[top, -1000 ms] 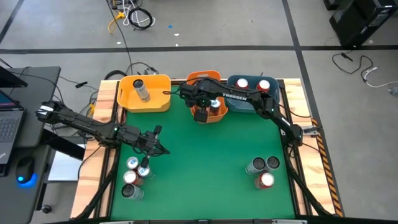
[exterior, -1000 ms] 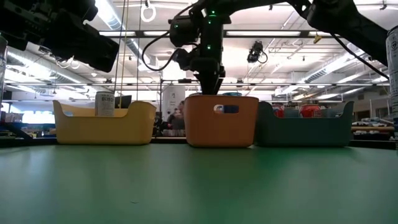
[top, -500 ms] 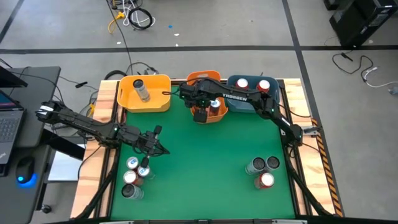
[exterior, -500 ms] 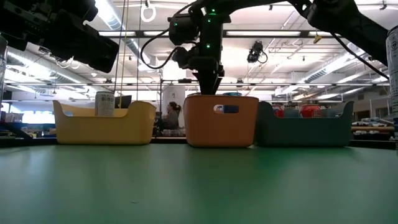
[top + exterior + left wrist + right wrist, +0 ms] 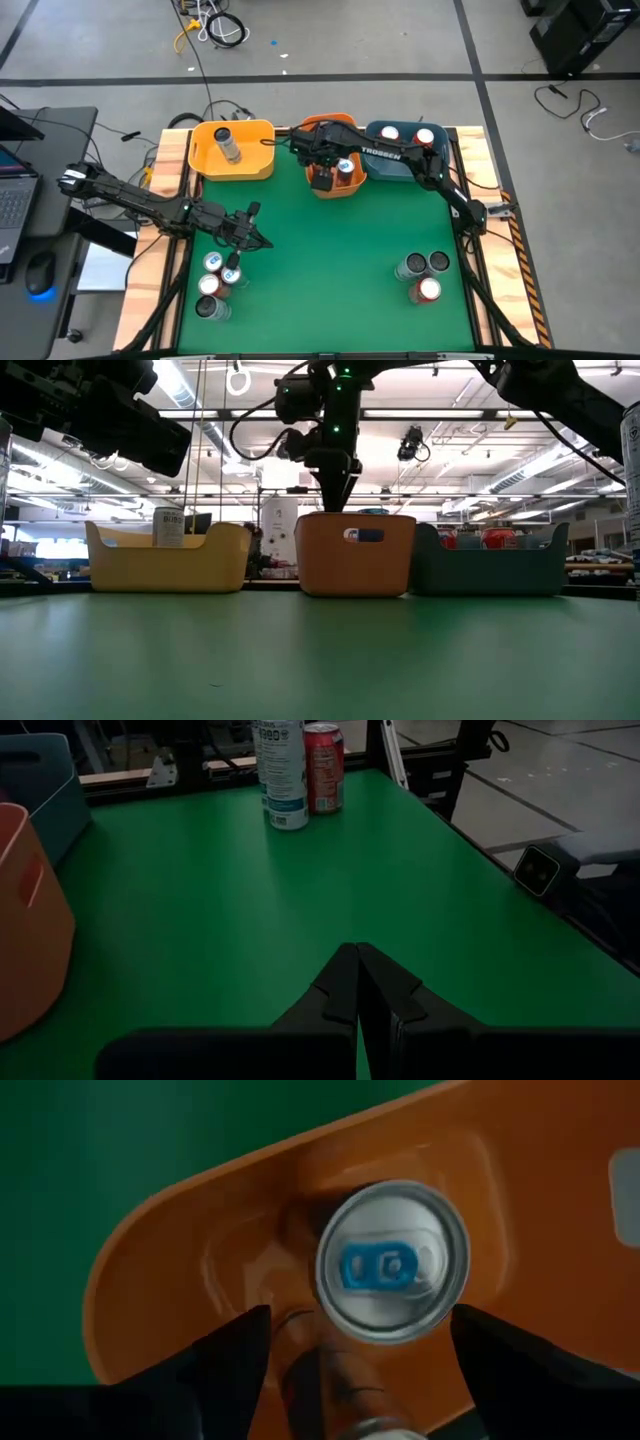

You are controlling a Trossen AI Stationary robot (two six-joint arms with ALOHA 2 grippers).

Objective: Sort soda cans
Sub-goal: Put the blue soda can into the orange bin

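Note:
Over the orange bin [image 5: 338,186] at the table's far edge, my right gripper [image 5: 362,1320] points down and is open. A soda can with a silver top and blue tab [image 5: 392,1265] stands in the bin below it, and the fingers are on either side of the can, apart from it. My left gripper [image 5: 252,236] hovers shut and empty at the left. Several soda cans [image 5: 213,283] stand near the front left, three soda cans [image 5: 426,273] near the front right. A grey can [image 5: 228,145] is in the yellow bin [image 5: 232,166], and red cans [image 5: 390,133] are in the blue bin [image 5: 398,168].
The three bins stand side by side along the far edge [image 5: 355,555]. Open green mat [image 5: 330,270] lies between the two can groups. A laptop and mouse [image 5: 38,272] sit on a side desk beyond the table's left edge.
My right gripper has tipped slightly over the orange bin and remains open; the can below it has not moved.

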